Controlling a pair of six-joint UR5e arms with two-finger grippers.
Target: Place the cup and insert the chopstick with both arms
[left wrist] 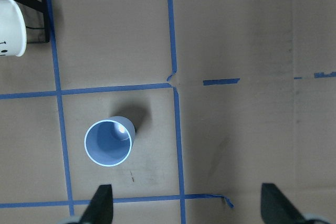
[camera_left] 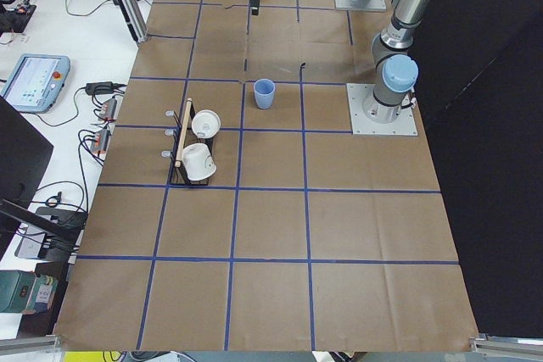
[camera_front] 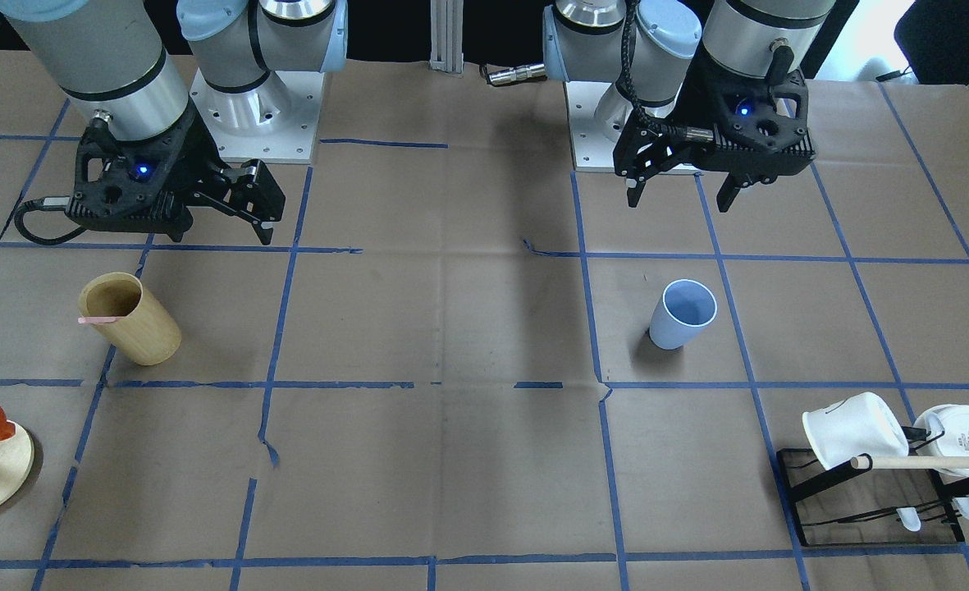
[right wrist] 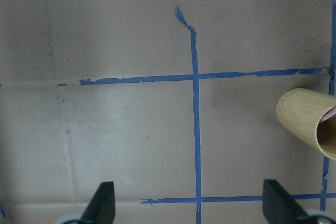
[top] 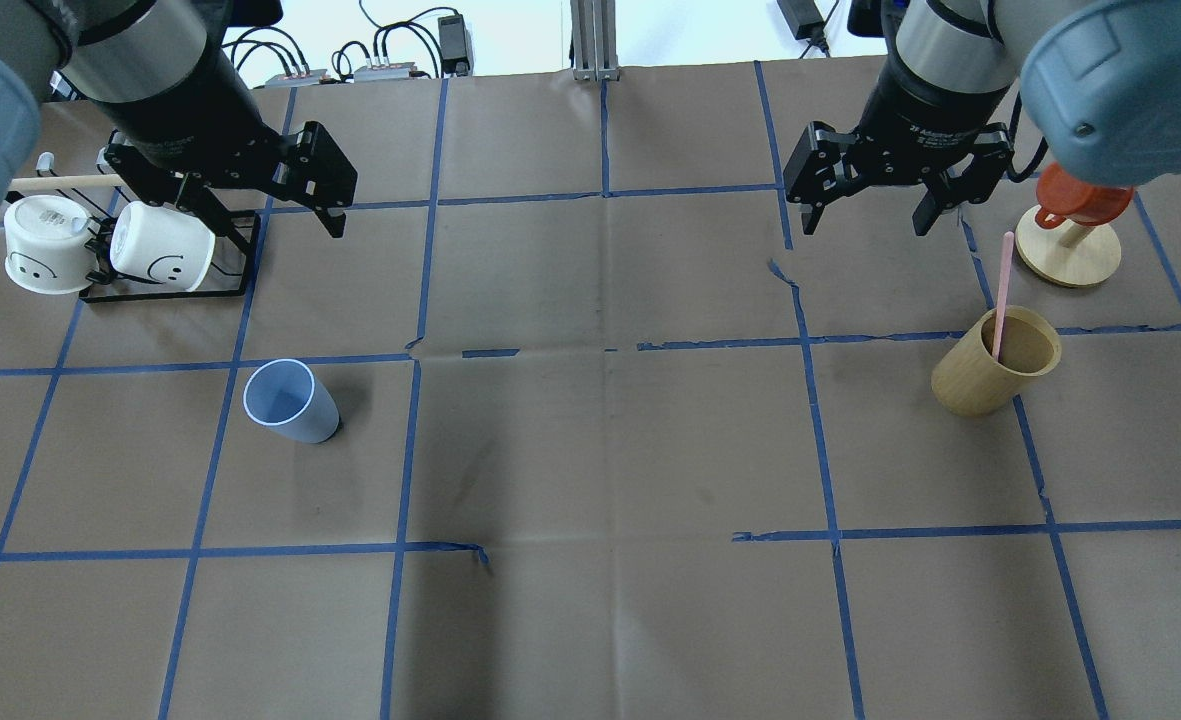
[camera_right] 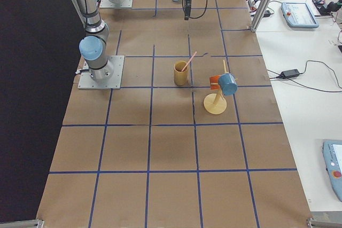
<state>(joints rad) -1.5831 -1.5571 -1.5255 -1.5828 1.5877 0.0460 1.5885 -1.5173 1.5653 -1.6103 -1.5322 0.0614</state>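
The light blue cup (top: 290,400) stands upright and empty on the table, also seen in the front view (camera_front: 683,314) and the left wrist view (left wrist: 109,141). A pale pink chopstick (top: 1002,290) leans in a tan wooden cylinder (top: 995,372), its tip showing over the rim in the front view (camera_front: 97,319). My left gripper (top: 270,215) is open and empty, hovering high, beyond and slightly right of the cup. My right gripper (top: 867,220) is open and empty, high, to the left of the cylinder (right wrist: 310,127).
A black rack (top: 165,292) holding two white mugs and a beige wooden rod (top: 60,181) stands at the far left. A round wooden mug stand (top: 1068,255) with an orange-red mug stands at the far right, behind the cylinder. Blue tape lines grid the brown table.
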